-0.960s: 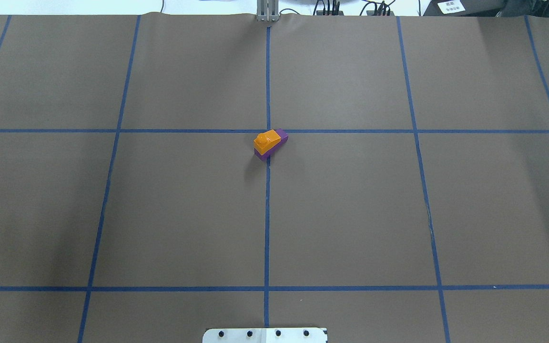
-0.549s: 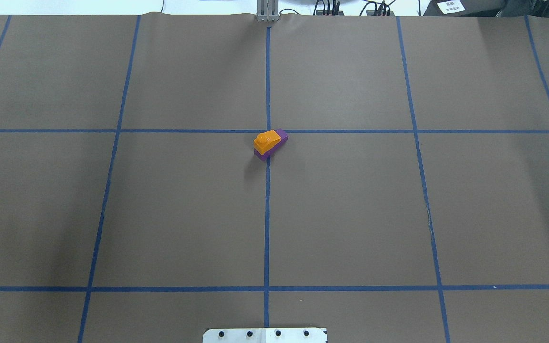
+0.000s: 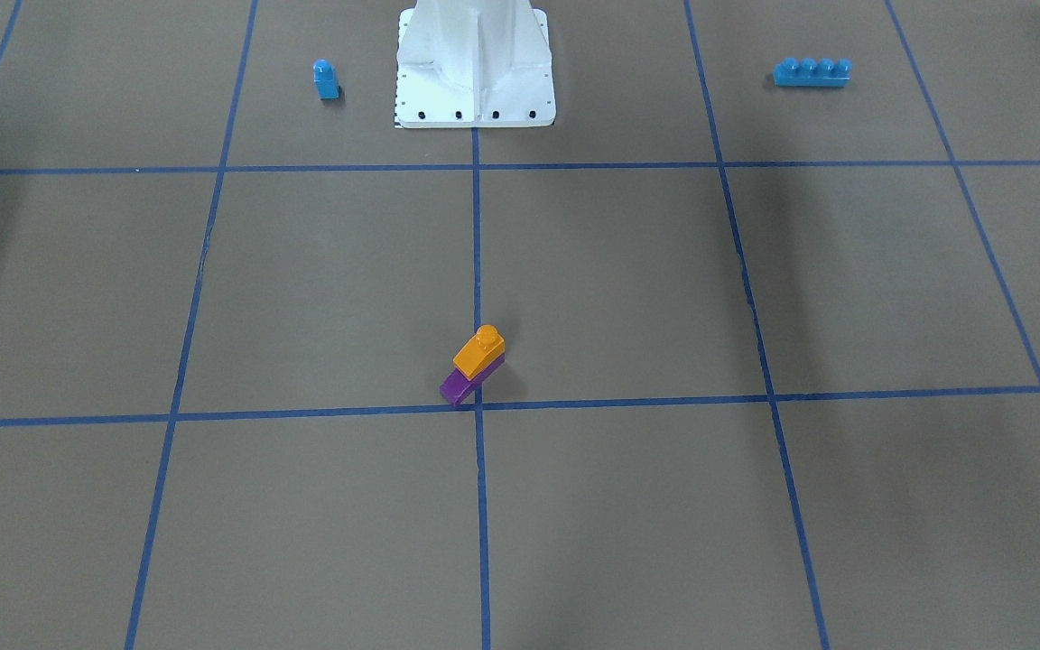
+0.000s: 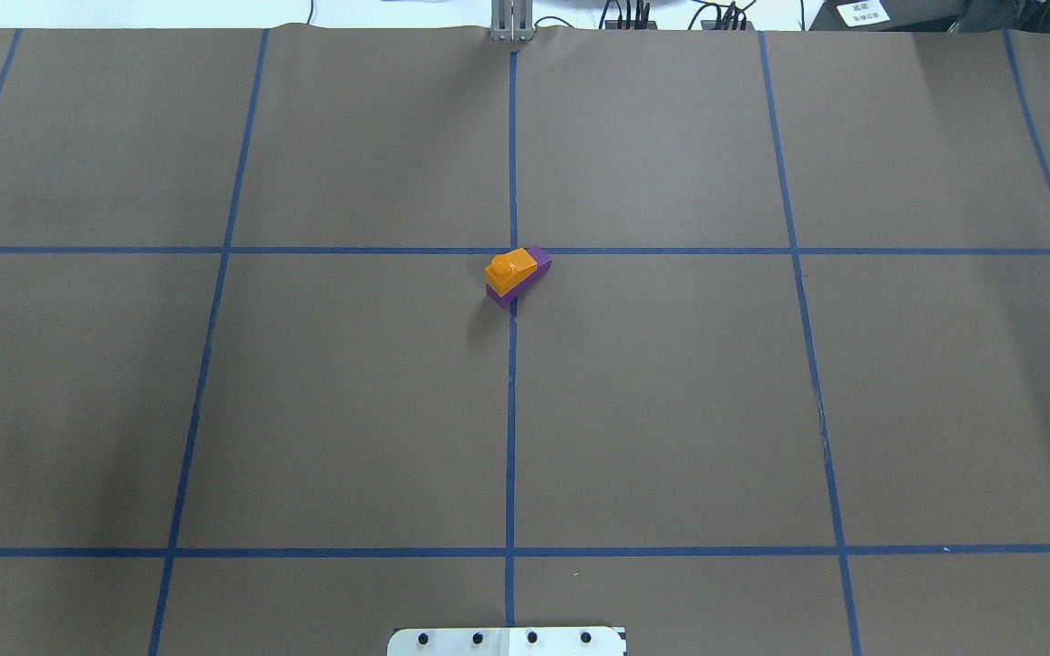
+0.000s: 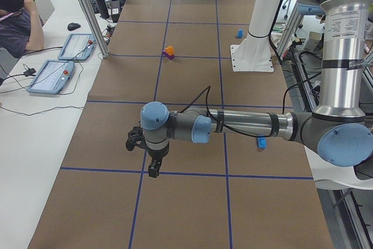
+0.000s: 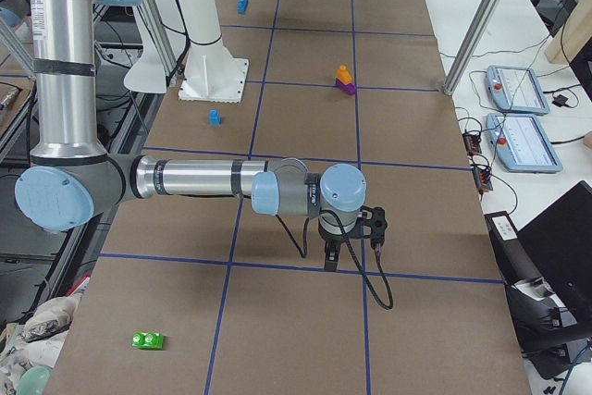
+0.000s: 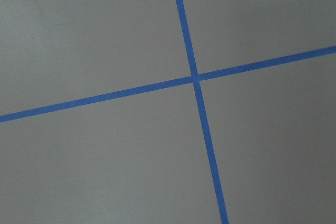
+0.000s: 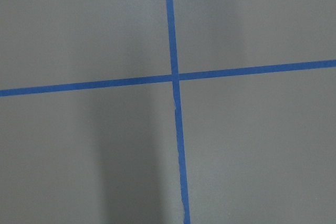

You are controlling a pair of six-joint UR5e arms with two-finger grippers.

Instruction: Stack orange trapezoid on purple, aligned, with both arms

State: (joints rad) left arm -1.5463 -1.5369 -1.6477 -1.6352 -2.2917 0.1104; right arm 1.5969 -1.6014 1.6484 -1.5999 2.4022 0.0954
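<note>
Stack near the middle of the worktop [image 4: 671, 410], touching the centre tape line: orange trapezoid [image 4: 511, 267] sits on the purple [image 4: 540, 260], stud up, with the purple's low end showing beyond it. The stack stands free of both grippers.

Left gripper [image 5: 152, 170] hangs over the worktop's left end, pointing down, well apart from the bricks. Right gripper [image 6: 331, 261] does likewise toward the right end. Whether either pincer is released or clenched — cannot tell from these side views.

Small blue brick [image 3: 326, 79] and long blue brick [image 3: 812, 71] lie near the robot-side edge — one on either side of the white base [image 3: 475, 63].
</note>
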